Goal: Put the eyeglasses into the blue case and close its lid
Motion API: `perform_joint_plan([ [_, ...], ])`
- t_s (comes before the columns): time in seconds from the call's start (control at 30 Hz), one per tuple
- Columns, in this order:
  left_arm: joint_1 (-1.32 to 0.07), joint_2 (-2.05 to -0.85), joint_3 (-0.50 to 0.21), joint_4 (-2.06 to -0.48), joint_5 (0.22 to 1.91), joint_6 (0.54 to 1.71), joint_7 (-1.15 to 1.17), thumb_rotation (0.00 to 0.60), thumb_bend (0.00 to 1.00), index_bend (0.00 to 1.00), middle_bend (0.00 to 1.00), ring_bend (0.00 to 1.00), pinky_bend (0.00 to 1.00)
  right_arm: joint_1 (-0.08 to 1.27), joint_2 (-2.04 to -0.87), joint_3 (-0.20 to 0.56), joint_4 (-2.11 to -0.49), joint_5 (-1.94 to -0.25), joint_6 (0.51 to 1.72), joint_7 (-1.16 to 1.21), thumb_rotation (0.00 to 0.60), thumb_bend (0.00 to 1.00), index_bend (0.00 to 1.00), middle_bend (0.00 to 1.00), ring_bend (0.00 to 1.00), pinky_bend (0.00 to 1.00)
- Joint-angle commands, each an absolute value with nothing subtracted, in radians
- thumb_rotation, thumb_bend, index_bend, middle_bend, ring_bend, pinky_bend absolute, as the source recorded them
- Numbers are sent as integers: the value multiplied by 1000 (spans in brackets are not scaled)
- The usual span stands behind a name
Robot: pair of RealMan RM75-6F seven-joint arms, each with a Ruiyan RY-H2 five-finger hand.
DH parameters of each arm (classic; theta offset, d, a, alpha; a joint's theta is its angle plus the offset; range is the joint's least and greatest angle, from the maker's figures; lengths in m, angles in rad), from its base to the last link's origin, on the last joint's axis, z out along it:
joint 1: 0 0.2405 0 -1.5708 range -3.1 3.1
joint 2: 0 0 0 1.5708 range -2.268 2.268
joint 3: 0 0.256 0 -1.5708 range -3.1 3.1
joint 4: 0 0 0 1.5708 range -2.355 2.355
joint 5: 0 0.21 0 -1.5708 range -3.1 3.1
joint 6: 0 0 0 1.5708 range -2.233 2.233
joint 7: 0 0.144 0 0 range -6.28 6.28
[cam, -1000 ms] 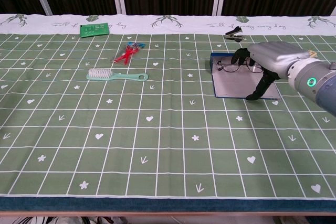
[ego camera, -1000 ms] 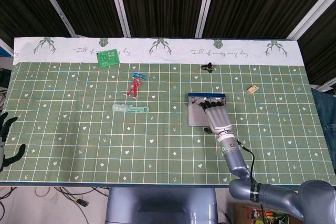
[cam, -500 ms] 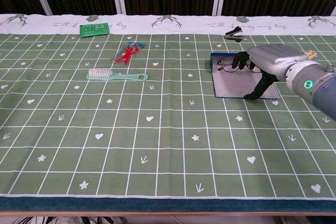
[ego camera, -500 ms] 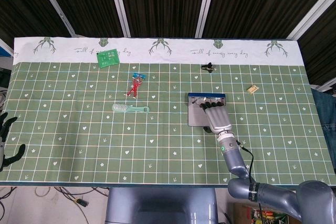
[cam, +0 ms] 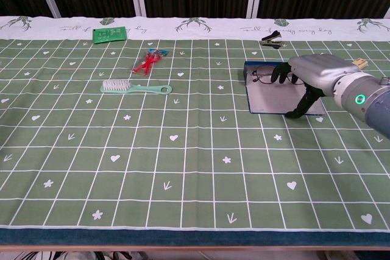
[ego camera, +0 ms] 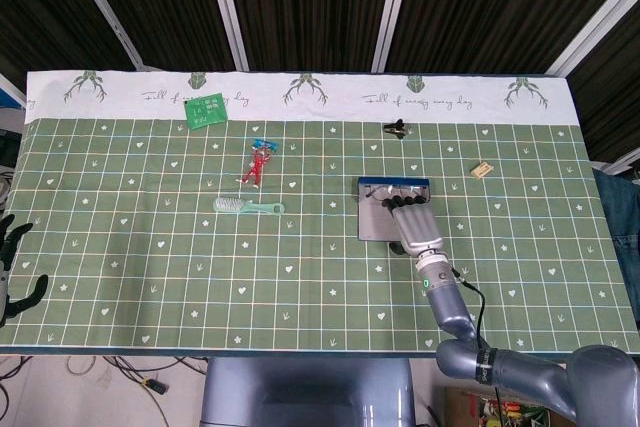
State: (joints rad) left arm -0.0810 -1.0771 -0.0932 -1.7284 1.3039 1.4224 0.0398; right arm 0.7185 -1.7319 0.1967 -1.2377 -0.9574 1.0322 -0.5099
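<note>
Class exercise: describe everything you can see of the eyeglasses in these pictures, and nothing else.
The eyeglasses have a thin dark frame and clear lenses. They lie at the far end of the open blue case, by its blue edge, on the grey inner surface. In the chest view the right hand is over their right part with dark fingertips at the frame; whether it pinches them cannot be told. In the head view the hand largely hides them.

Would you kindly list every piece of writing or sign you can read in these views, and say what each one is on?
Script printed twice along the white border of the tablecloth: it seems to start "Full of", the rest too blurred to read.
Green card near the far left of the table: light markings, too small to read.
Blue case, eyeglasses and brush: no readable text.
Right hand: no lettering visible, only a green light at its wrist.
</note>
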Motion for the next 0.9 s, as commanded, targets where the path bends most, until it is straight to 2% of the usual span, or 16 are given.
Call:
perform_joint_plan([
  [0.03, -81, -1077, -93, -1728, 1304, 1422, 40, 600, 354, 132, 0, 0, 0, 718, -1729, 199, -1239, -954, 1028, -512, 600, 268, 281, 274, 292, 246],
  [0.9, -81, -1078, -93, -1727, 1305, 1425, 41, 600, 354, 132, 0, 0, 0, 724, -1728, 213, -1226, -923, 994, -526, 600, 274, 299, 275, 291, 242],
])
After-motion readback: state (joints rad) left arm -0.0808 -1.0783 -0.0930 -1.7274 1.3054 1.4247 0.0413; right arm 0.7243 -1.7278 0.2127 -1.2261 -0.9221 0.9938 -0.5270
